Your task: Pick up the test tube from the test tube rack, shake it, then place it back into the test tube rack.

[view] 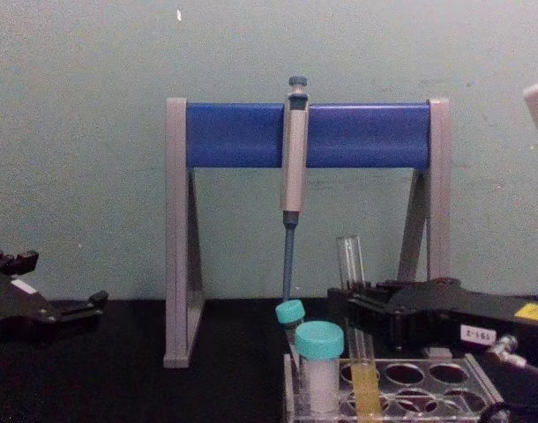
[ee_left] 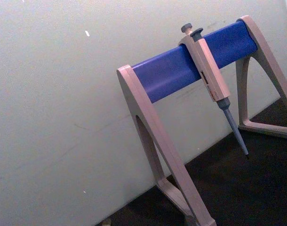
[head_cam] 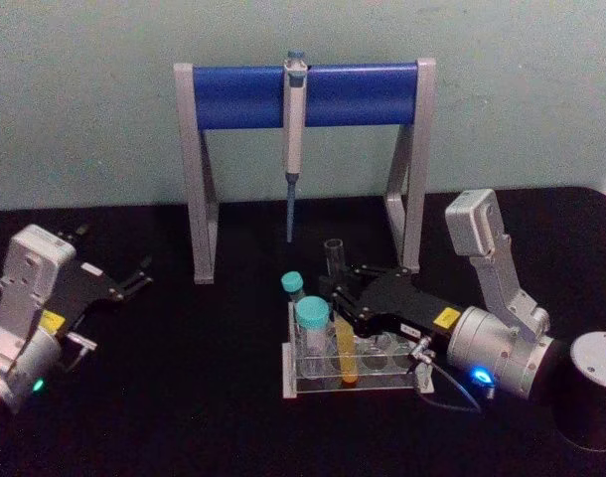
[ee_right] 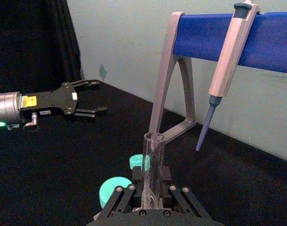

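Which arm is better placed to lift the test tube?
Right. The right gripper grips the test tube standing in the test tube rack; the left gripper sits open, far to the side.

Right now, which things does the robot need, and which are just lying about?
In use: test tube, test tube rack, right gripper holding the tube.
Lying about: pipette, blue-barred stand, two teal-capped tubes, left gripper idle at left.

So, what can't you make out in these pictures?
- Right wrist view: the right gripper, shut on the test tube, hides its lower end.
- Chest view: the bottom edge cuts off the base of the test tube rack.
- Head view: markings on the pipette are too small to read.
- Chest view: the left edge cuts off part of the parked left gripper.
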